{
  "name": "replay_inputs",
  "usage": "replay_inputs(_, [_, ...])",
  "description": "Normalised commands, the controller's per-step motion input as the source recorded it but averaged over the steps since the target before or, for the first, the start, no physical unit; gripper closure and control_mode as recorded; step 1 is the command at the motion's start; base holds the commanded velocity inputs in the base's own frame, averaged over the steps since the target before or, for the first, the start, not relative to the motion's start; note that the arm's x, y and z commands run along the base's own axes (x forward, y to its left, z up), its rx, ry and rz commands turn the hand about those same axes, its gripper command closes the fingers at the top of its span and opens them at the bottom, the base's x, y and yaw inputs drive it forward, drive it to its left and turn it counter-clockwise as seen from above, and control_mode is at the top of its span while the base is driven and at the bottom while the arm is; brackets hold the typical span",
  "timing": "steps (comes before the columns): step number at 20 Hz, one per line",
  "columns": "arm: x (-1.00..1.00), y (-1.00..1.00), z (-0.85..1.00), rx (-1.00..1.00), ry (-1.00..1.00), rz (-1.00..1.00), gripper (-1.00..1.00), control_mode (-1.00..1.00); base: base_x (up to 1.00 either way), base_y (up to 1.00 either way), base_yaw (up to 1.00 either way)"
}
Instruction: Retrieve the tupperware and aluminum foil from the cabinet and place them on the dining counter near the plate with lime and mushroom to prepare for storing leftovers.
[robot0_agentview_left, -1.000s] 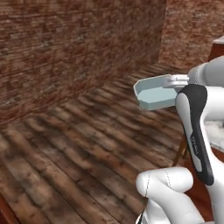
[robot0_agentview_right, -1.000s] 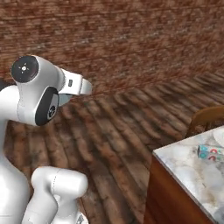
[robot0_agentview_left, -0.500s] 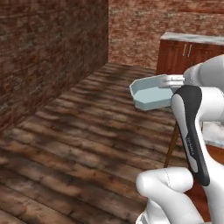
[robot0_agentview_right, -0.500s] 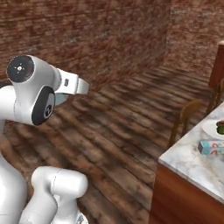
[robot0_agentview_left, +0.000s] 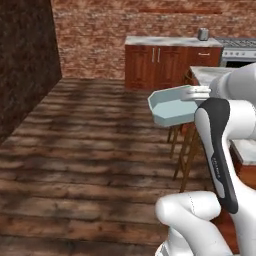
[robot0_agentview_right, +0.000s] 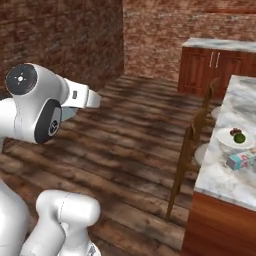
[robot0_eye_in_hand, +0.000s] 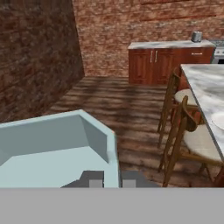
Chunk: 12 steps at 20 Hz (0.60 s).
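Here the tupperware (robot0_eye_in_hand: 57, 148) rim sits between the fingers (robot0_eye_in_hand: 92, 178).

Two base cams sit behind the arm, left & right, looking fwd and down over wood floor (robot0_agentview_left: 90, 150) toward the marble counter (robot0_agentview_right: 235, 150). Hand cam sits close above the tupperware (robot0_eye_in_hand: 57, 153), facing the far cabinets (robot0_eye_in_hand: 162, 65), which the left base view shares.

The marble dining counter (robot0_agentview_right: 239, 107) carries a plate (robot0_agentview_right: 235, 139) of lime and mushroom beside a small box (robot0_agentview_right: 240, 160).
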Motion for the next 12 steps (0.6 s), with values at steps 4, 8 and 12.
replay_inputs(4, [0.0,0.0,0.0,0.0,0.0,0.0,1.0,1.0,1.0,0.33,-0.46])
replay_inputs(8, [0.0,0.0,0.0,0.0,0.0,0.0,1.0,1.0,1.0,0.18,-0.45])
replay_inputs(12, [0.0,0.0,0.0,0.0,0.0,0.0,1.0,1.0,0.97,0.01,-0.51])
